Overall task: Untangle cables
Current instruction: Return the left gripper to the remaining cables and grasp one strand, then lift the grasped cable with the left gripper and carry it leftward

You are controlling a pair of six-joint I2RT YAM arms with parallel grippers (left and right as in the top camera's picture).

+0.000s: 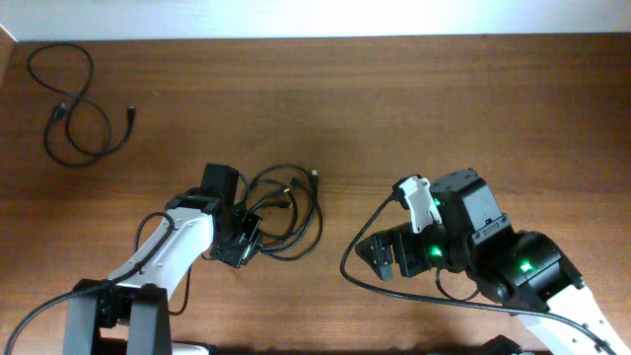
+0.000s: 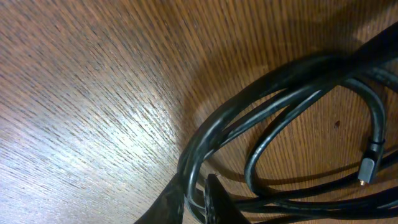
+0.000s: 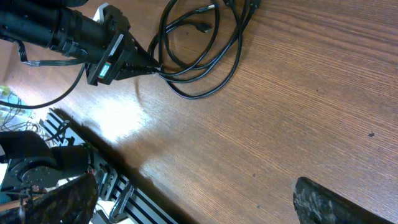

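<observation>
While the left gripper (image 3: 150,66) clenches the tangled cables (image 2: 267,84), the right gripper (image 1: 392,258) hangs released, well apart.

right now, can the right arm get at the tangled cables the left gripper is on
Probably yes: only bare table lies between the open right gripper and the tangled cables, and the left gripper pinches just their left side.
</observation>
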